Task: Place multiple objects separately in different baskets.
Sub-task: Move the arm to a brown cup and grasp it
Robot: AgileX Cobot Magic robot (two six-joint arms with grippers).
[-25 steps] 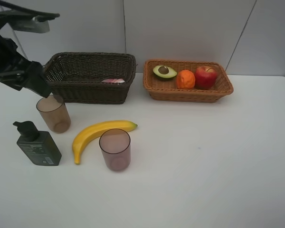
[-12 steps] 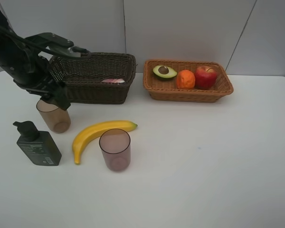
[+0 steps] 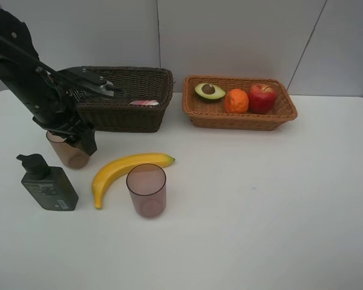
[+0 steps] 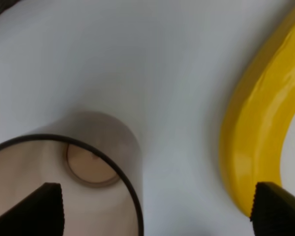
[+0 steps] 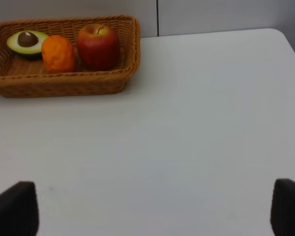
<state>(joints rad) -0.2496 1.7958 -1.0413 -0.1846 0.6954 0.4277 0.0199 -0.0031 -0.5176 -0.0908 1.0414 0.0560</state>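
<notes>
1. At the far left, the dark green pump bottle [image 3: 47,184] stood on the table [image 3: 260,199], outside both baskets.
2. The left gripper [image 3: 80,139] hovered empty, jaws spread wide, above one translucent cup [image 3: 69,156]. The close wrist view left it unclear whether the gripper was centred on the rim.
3. The yellow banana [image 3: 124,169] and the second cup [image 3: 146,190] sat just beside each other, unplaced.
4. The dark brown basket [image 3: 127,115] held only the small pink bottle [image 3: 144,103].
5. The light basket [image 3: 242,121] held the halved avocado [image 3: 209,90], orange [image 3: 236,101] and red apple [image 3: 262,98].
6. The right gripper [image 5: 150,211] hung wide open and empty over bare table.
7. The job looked roughly half done: four items were in baskets and four waited.
</notes>
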